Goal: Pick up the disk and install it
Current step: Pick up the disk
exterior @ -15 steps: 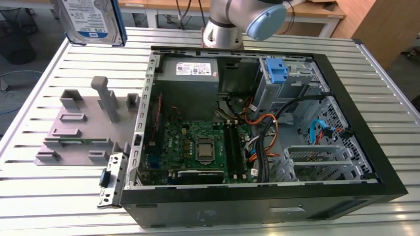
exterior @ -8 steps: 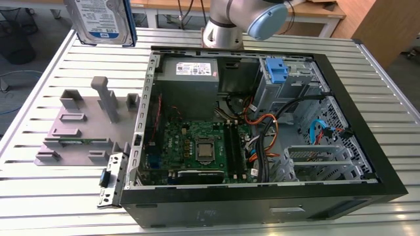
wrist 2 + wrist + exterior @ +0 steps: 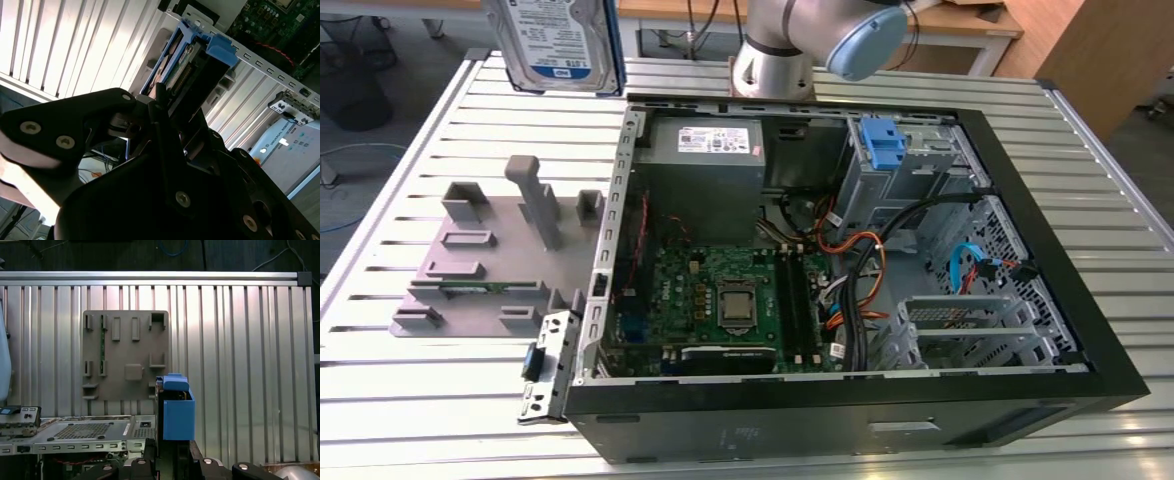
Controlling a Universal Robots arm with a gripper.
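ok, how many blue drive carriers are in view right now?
1. It frames the disk held in the gripper, at the exterior view's upper left. The other blue part is a latch on the drive bay inside the open case.

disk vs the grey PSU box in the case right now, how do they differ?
The disk is outside the case, upright above the slatted table, clamped in the gripper; the power supply sits inside the case. The disk wears a blue carrier and a white-and-blue label; the power supply is a bare grey box with a white sticker. Both are rectangular, labelled units.
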